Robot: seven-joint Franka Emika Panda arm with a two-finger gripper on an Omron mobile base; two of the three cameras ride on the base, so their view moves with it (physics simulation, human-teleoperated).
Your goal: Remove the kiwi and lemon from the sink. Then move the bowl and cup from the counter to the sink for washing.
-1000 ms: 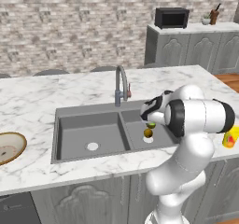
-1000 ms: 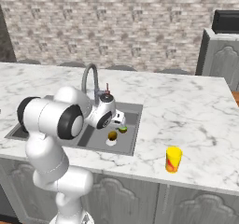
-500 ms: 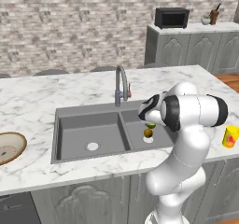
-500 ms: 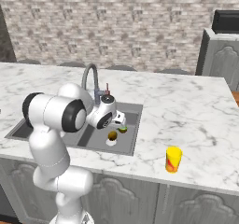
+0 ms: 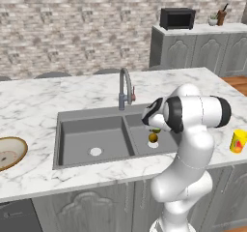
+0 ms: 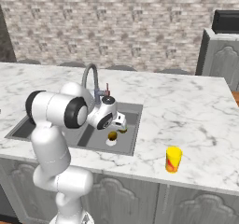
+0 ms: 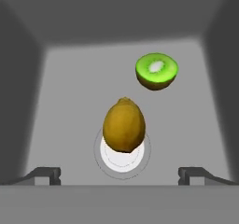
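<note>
Gripper point(image 7: 121, 174) spread wide, nothing between the tips; hand view shows the two dark tips at lower left and lower right of frame. Straight ahead of them, centre frame, sits the lemon point(image 7: 123, 124), long axis running up-down in frame, i.e. roughly across the line between the tips, so a straight descent should bracket its narrow width w/o re-rolling the wrist. It rests on the pale drain point(image 7: 122, 157), partly covering it. Kiwi point(image 7: 157, 71), a cut half w/ green face showing, lies up and right of the lemon, near but apart, closer to the basin's far wall. Lemon is the nearer pick, I'd judge.

Basin walls rise at left, right and top of hand view; floor around the fruit is bare, so room for the fingers either side.

Left base view: hand over right basin of sink point(image 5: 77, 129), faucet point(image 5: 125, 86) up-left of it. Bowl point(image 5: 9, 152) at far left edge on counter point(image 5: 38, 100); cup point(image 5: 238, 141) at right edge, both well apart from the sink.
</note>
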